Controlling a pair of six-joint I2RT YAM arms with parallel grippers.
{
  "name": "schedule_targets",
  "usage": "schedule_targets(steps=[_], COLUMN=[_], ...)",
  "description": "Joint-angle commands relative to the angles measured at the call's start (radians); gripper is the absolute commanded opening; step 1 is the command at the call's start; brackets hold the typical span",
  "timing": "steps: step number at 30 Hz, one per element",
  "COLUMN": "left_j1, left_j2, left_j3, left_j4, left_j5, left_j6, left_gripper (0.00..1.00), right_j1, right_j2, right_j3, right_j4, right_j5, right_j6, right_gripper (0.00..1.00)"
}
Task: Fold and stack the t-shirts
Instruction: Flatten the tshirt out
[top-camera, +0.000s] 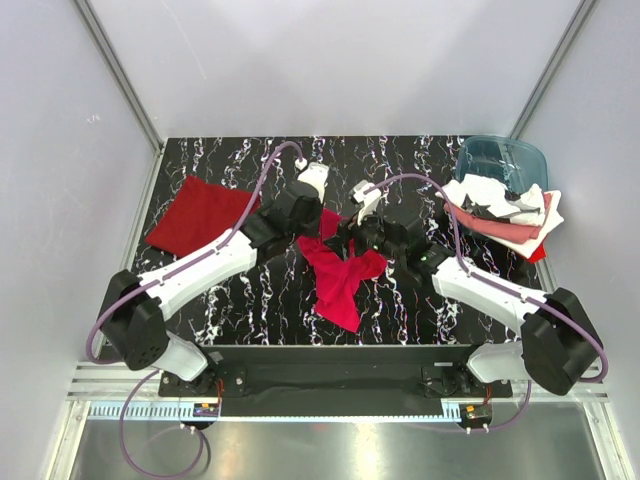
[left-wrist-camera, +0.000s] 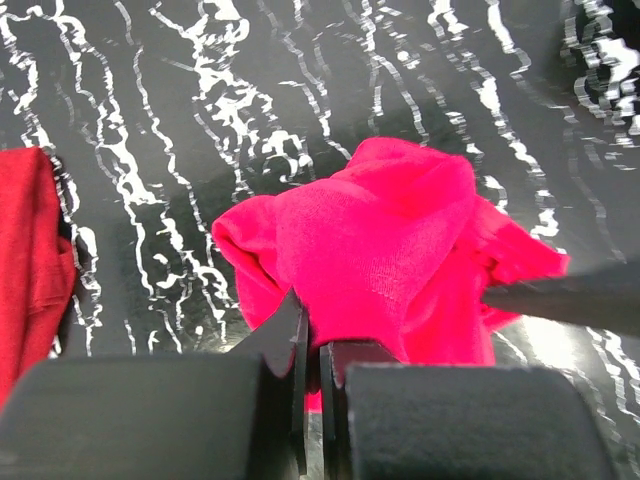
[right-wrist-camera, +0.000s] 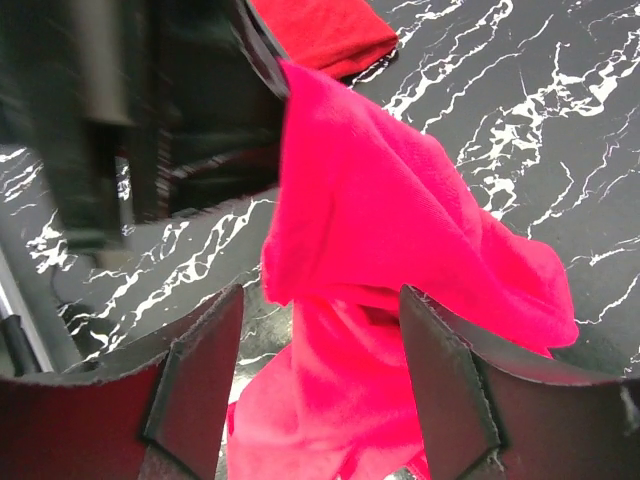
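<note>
A bright crimson t-shirt (top-camera: 340, 278) lies crumpled at the table's middle, with its upper part lifted. My left gripper (top-camera: 318, 222) is shut on an edge of it; in the left wrist view the closed jaws (left-wrist-camera: 318, 350) pinch the crimson cloth (left-wrist-camera: 390, 240). My right gripper (top-camera: 366, 236) is open, and its two fingers (right-wrist-camera: 200, 380) straddle the hanging crimson cloth (right-wrist-camera: 380, 220) without pinching it. A darker red t-shirt (top-camera: 195, 215) lies folded flat at the left. A pile of white, salmon pink and red t-shirts (top-camera: 503, 210) sits at the right.
A translucent blue-teal tub (top-camera: 500, 158) stands at the back right, behind the pile. The darker red shirt shows at the left edge of the left wrist view (left-wrist-camera: 30, 270) and at the top of the right wrist view (right-wrist-camera: 330, 30). The table top (top-camera: 250, 310) is black marble-patterned, with walls close around it.
</note>
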Motion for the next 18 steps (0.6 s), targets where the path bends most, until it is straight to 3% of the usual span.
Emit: schedule_targets(steps=[1, 13, 18], left_j1=[0.005, 0.005, 0.005], left_j2=[-0.056, -0.086, -0.097], left_j3=[0.005, -0.012, -0.013], left_j4=[0.029, 0.046, 0.047], left_j5=[0.054, 0.135, 0.154], left_j6=[-0.024, -0.038, -0.041], left_gripper=[0.00, 0.00, 0.00], right_j1=[0.017, 0.077, 0.085], right_j2=[-0.014, -0.006, 0.023], right_j3=[-0.025, -0.038, -0.023], right_j4=[0.097, 0.145, 0.143], right_j5=[0.059, 0.081, 0.111], right_j6=[-0.032, -0.062, -0.062], right_gripper=[0.71, 0.71, 0.67])
